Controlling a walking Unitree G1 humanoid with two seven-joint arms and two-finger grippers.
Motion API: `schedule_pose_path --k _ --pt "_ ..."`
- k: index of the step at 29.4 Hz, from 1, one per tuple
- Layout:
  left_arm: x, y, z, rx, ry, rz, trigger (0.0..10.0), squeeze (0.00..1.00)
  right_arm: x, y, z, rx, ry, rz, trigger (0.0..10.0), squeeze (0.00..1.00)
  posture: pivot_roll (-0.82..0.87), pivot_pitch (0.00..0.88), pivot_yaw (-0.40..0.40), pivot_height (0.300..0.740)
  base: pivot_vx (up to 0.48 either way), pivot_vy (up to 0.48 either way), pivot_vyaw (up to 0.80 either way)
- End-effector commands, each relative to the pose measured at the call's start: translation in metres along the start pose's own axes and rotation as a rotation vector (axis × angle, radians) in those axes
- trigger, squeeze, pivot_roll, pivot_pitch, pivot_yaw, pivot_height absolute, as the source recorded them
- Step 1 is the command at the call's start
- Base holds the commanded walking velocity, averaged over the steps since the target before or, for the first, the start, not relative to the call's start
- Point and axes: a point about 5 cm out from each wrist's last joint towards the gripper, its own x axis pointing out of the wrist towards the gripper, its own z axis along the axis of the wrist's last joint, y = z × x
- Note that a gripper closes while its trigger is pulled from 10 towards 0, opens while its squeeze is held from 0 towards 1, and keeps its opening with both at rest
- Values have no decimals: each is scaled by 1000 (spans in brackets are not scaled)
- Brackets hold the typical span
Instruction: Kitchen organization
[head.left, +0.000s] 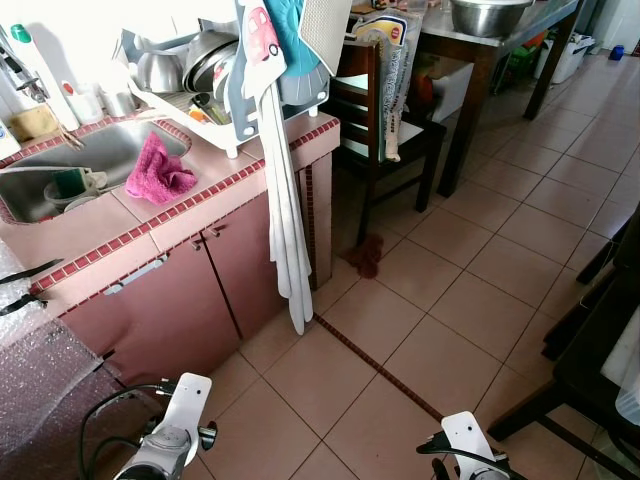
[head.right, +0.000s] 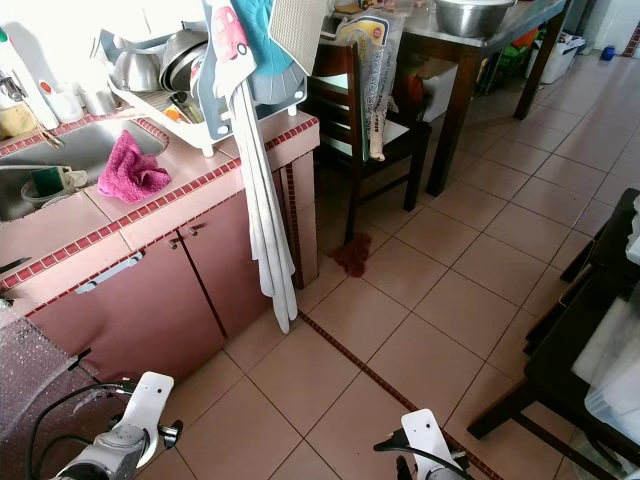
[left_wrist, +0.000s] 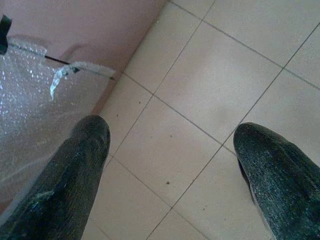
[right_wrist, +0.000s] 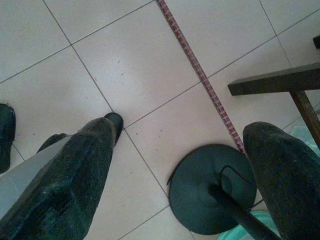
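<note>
Pink-tiled counter (head.left: 150, 225) was cluttered, a crumpled magenta cloth (head.left: 158, 172) lying beside the steel sink (head.left: 95, 155); left gripper (left_wrist: 165, 165) and right gripper (right_wrist: 175, 165) hung low, fingers spread, holding nothing; progress unclear.

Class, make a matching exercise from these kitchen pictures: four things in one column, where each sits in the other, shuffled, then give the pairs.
1. pink cloth
2. metal bowl
3. dark red rag
4. green sponge

A. on the dark table
B. in the sink
C. on the sink's edge
D. on the floor by the chair

Pairs: 1-C, 2-A, 3-D, 4-B
</note>
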Motion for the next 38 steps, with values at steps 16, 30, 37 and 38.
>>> schedule_pose_path --k 16,30,37,38 --pt "0 5 1 54 -30 18 10000 0 2 -5 17 194 -57 -52 10000 0 -19 0 59 740 0 0 0" --pt "0 -11 38 30 -129 -46 10000 0 5 -1 48 264 -140 -36 10000 0 -26 0 56 740 0 0 0" --pt "0 -13 38 33 -123 -53 10000 0 5 0 47 253 -140 -32 10000 0 -23 0 55 740 0 0 0" --pt "0 -13 38 30 -121 -54 10000 0 5 0 47 253 -140 -31 10000 0 -23 0 55 740 0 0 0"
